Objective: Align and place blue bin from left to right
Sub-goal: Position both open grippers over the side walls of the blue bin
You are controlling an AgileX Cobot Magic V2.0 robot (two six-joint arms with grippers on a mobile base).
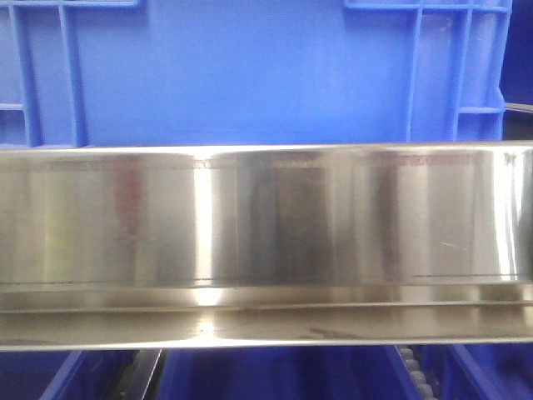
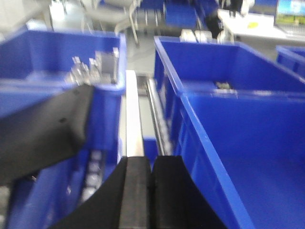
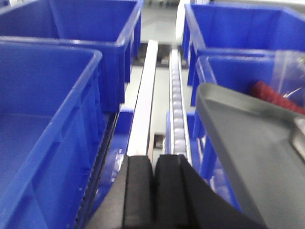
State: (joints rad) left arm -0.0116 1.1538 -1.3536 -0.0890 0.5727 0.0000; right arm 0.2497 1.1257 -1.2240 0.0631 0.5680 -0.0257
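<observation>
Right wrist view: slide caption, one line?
Shut right tool facing a roller track flanked by a left bin and right bin.

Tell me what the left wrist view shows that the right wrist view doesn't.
Left wrist only: metal parts in the left-hand bin, a black panel, and a desk far behind. Right wrist only: a grey panel and a red item under clear plastic. Both: the left gripper and right gripper shut at the bottom edge, and a white rail between blue bins.
</observation>
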